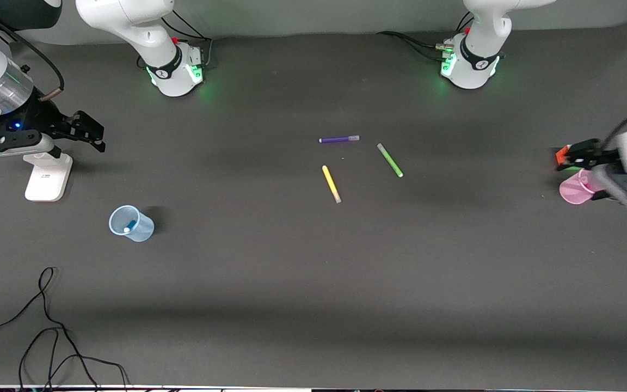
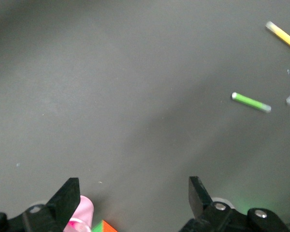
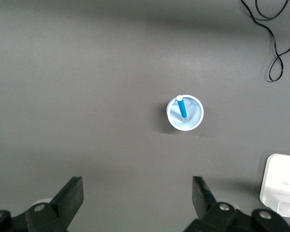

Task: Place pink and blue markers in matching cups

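The blue cup (image 1: 131,224) stands upright on the dark table (image 1: 302,283) toward the right arm's end, and the blue marker (image 3: 182,107) leans inside it, white tip up against the rim. The right gripper (image 1: 86,132) hangs in the air toward that same end of the table, its two black fingers (image 3: 70,195) spread wide and holding nothing; from its own camera the cup sits at about twelve o'clock between the finger lines. A white block (image 1: 48,177) rests on the table just under that hand.

At the left arm's end the pink cup (image 1: 578,188) sits upright under the left gripper (image 1: 577,155), which hovers over it with fingers (image 2: 67,198) set wide apart and nothing between them. I can see a bit of pink by one finger in the left wrist view, but I cannot tell whether the pink marker is in the cup.

Mid-table lie three pens apart from each other: the purple pen (image 1: 339,139), the green pen (image 1: 389,160) at roughly four o'clock from it, and the yellow pen (image 1: 331,184) at six o'clock. A loose black cable (image 1: 47,326) curls at the table's near edge.
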### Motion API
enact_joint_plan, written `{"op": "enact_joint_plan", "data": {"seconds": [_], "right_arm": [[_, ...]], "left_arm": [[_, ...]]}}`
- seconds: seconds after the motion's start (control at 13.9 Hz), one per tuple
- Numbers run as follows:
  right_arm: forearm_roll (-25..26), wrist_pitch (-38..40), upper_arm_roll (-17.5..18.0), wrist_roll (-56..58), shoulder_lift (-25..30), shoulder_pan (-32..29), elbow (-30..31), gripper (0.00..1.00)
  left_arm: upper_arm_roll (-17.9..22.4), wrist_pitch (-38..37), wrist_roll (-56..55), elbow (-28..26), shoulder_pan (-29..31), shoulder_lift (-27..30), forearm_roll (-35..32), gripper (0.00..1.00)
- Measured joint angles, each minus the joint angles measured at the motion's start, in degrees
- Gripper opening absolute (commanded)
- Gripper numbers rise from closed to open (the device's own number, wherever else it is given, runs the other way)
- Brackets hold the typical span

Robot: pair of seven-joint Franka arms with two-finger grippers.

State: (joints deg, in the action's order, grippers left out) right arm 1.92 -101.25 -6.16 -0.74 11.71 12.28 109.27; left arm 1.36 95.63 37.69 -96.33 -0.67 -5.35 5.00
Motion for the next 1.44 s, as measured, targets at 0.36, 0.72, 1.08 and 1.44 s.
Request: {"op": "enact_joint_plan", "data": {"seconds": [0.36, 0.72, 1.08, 1.44], "right_arm": [[0.0, 0.0, 0.1, 0.0, 0.0, 0.0, -0.6, 1.00], [0.0, 0.0, 0.1, 0.0, -0.2, 0.0, -0.6, 1.00], [0.0, 0.0, 0.1, 0.0, -0.4, 0.0, -0.7, 1.00], [0.0, 0.7, 0.1, 0.0, -0.5, 0.0, -0.7, 1.00]], "left_arm": [[-0.2, -9.0, -31.5, 7.0, -10.7, 0.8, -6.6, 1.00], [1.1, -10.6, -34.8, 7.5, -10.5, 0.6, -7.3, 1.00], [-0.2, -12.6, -35.9, 7.7, -6.2, 0.9, -7.4, 1.00], [-7.9, -14.4, -41.0, 6.7, -0.5, 4.0, -7.4, 1.00]]}}
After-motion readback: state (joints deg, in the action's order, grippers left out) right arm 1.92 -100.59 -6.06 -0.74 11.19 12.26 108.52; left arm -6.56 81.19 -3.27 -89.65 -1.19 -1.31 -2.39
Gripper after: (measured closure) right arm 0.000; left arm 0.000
